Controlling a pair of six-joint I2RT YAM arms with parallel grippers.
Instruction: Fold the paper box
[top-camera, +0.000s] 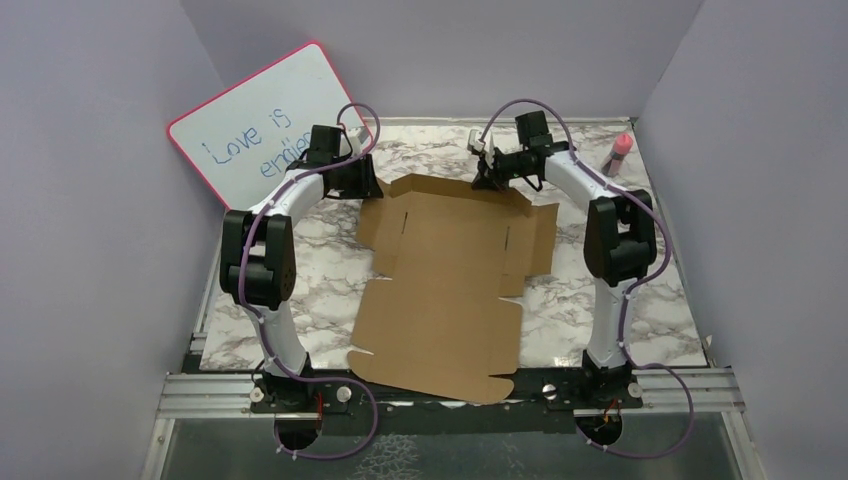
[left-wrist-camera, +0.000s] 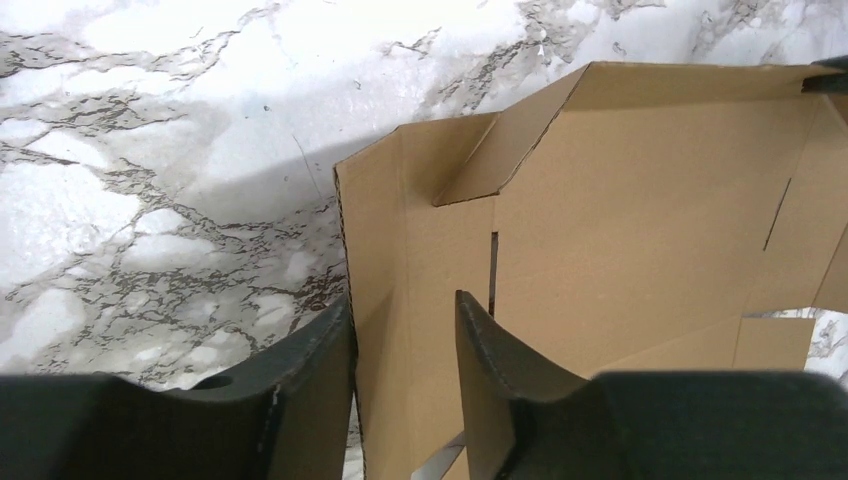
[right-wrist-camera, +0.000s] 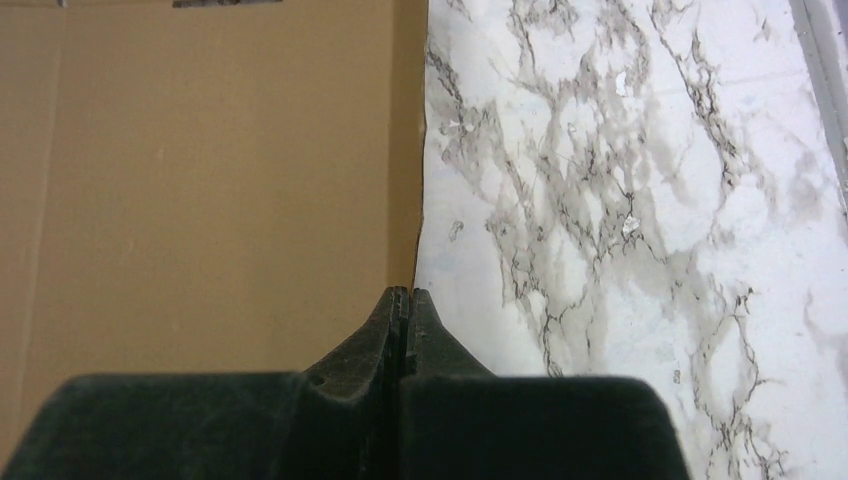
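Fingers (left-wrist-camera: 318, 385) of the left gripper (left-wrist-camera: 400, 305) stand apart, released, straddling the upright left edge of the paper box (top-camera: 450, 290); I see cardboard between them but no pinch. On the right gripper (right-wrist-camera: 405, 295) the fingers are clenched tight together, tips right at the box's edge, and I cannot tell whether any cardboard is nipped between them.

From the top view the box lies mostly flat in the centre of the frame on the marble table (top-camera: 320, 260), its near edge reaching over the metal rail (top-camera: 200, 392) at the bottom. Both grippers sit at its far end, toward the top of the frame.

A pink-framed whiteboard (top-camera: 265, 120) leans at upper left, just behind the left arm. A small pink-topped bottle (top-camera: 620, 152) stands at upper right, close beside the right arm and well apart from the box
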